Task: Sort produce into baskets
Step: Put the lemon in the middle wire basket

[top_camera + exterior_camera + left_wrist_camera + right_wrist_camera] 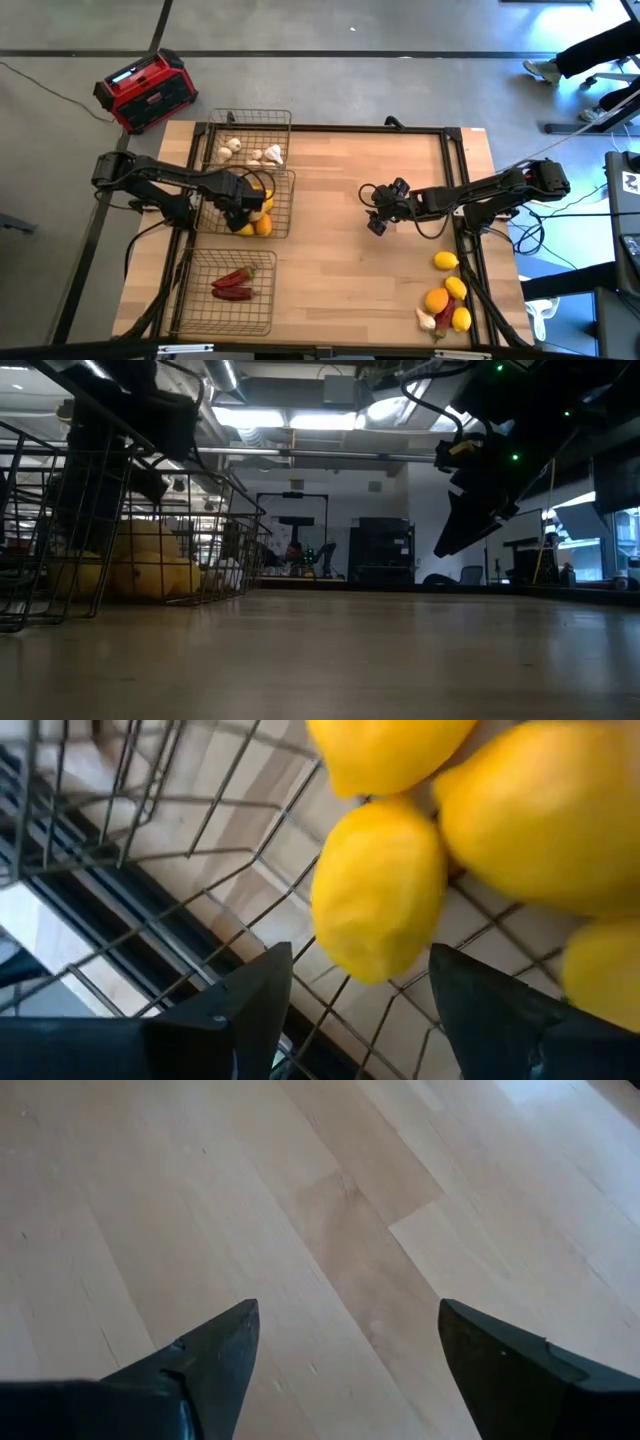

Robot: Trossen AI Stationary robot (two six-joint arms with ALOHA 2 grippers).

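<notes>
L gripper [360, 985] sits down inside the middle basket [285, 205], fingers [255, 995] spread apart w/ nothing clamped. A lemon [378, 890] lies right ahead of the tips, in line w/ the gap, not pinched; whether the tips touch it can't be told. More lemons [545, 810] crowd just beyond and beside it on the wire floor. From above, the gripper covers most of that basket's contents; a lemon and an orange citrus [262, 226] show just beside it at the basket's near corner.

Far basket [250, 125], beyond the L gripper, holds garlic bulbs [232, 148]. Near basket [200, 300], on the gripper's other side, holds red chili peppers [233, 282].

R gripper [345, 1355] hangs over bare table [340, 260] mid-board, well apart from the baskets, fingers [215, 1350] wide, holding nothing; only wood under it. Unsorted pile [447, 300] lies off to its side near the table's front R corner: lemons, an orange, a garlic bulb, a chili.

Red-and-black box [147, 90] sits on the floor past the far basket. A person's legs [590, 50] show at the room's edge.
</notes>
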